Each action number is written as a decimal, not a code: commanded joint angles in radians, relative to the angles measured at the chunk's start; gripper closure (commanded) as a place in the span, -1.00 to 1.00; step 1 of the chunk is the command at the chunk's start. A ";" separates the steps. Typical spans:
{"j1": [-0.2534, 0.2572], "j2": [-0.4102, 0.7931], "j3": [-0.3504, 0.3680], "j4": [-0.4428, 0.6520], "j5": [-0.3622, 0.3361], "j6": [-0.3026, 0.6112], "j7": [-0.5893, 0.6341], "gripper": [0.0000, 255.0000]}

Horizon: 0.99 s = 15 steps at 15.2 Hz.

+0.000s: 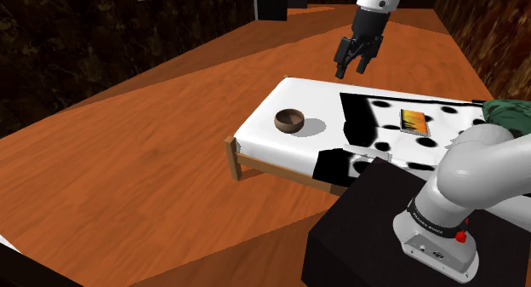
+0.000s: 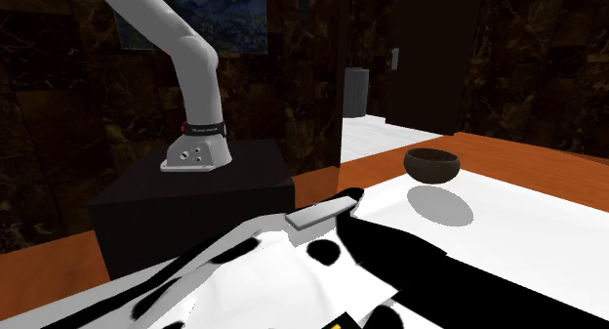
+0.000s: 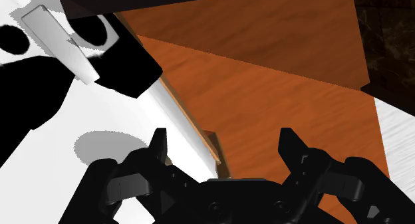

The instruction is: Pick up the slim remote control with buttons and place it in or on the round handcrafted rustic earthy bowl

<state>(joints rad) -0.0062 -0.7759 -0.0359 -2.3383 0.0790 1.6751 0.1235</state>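
Observation:
The remote [image 2: 320, 213] is a slim pale grey bar lying on the black-and-white spotted bed cover, close to the black stand [image 2: 195, 205]. It also shows ahead of the gripper as a pale remote [image 3: 60, 43] and as a small remote [image 1: 380, 156] by the stand's corner. The round brown bowl [image 1: 289, 120] sits upright on the white part of the bed, also seen as the bowl [image 2: 432, 164]. My gripper [image 1: 353, 71] hangs open high above the bed's far side, up and to the right of the bowl in the shoulder view. The gripper [image 3: 223, 146] holds nothing.
An orange book [image 1: 413, 122] lies on the bed cover [image 1: 442, 115], and a green object [image 1: 511, 115] shows at its right end. The low bed has a wooden frame [image 1: 231, 157] on an orange wood floor [image 1: 128, 175]. Dark walls surround the room.

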 commanded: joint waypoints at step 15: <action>-0.050 0.003 -0.206 -0.370 -0.170 0.326 -0.340 -1.00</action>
<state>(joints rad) -0.0492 -0.7742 -0.2235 -2.6783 -0.0742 1.9706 -0.1887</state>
